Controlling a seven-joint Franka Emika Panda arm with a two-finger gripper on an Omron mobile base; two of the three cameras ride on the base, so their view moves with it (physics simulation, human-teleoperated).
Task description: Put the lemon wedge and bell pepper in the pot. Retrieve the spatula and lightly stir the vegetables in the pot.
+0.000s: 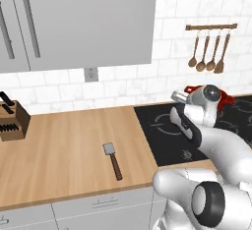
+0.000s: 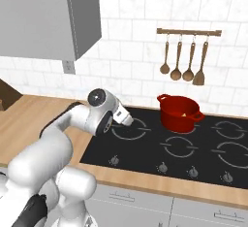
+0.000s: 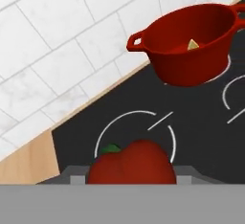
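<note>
Red pot [image 2: 179, 114] sitting on the black cooktop [image 2: 145, 148], toward the back, under the wall rail of wooden spoons [image 2: 183, 60]. Lemon wedge [image 3: 193, 44] lying inside the pot, pale yellow against the inner wall; also showing as a small yellow speck in the right base view [image 2: 184, 115].

Bell pepper [image 3: 131, 167] sitting right at the bottom of the hand view, red and glossy, green stem to its left side, over a burner ring to the left of the pot and apart from it. It is lying between the claw [image 3: 124, 177] tips, which are standing part-way apart at its two sides; the claw appears to be gripping the pepper, though the contact itself is not clearly visible. Whether the pepper is lifted or resting on the cooktop, cannot tell.

Arm reaching forward over the cooktop, wrist bending down near the front-left burner in the right base view.

Spatula [image 1: 112, 160] lying flat on the wooden tabletop [image 1: 64, 150], well left of the cooktop, grey blade pointing toward the wall, brown handle toward the front edge. Knife block [image 1: 11, 119] standing at the far left of the tabletop.
</note>
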